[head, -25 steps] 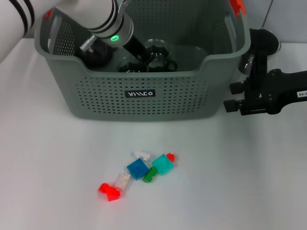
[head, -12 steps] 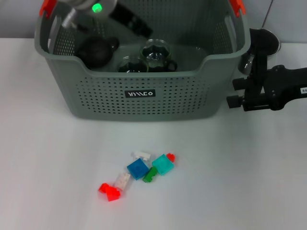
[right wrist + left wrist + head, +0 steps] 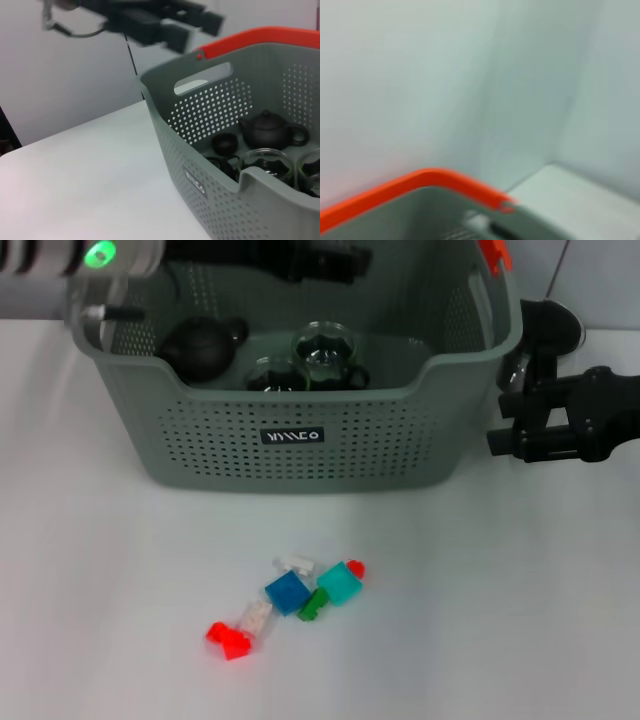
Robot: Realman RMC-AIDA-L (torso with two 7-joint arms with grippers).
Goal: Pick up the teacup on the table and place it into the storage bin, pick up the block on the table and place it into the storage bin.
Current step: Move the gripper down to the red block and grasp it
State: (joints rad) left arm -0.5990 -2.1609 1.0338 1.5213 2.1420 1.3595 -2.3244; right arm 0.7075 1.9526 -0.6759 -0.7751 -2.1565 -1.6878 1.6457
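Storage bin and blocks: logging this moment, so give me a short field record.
storage bin: upright on the table
in bin: dark teapot, glass cups
blocks: loose cluster on the table in front of the bin
left gripper: above the bin's far side
right gripper: beside the bin's right wall

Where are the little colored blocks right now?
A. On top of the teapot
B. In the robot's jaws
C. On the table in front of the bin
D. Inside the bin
C: the blocks lie in a small cluster on the white table, in front of the bin, while the teapot and glass cups sit inside it.
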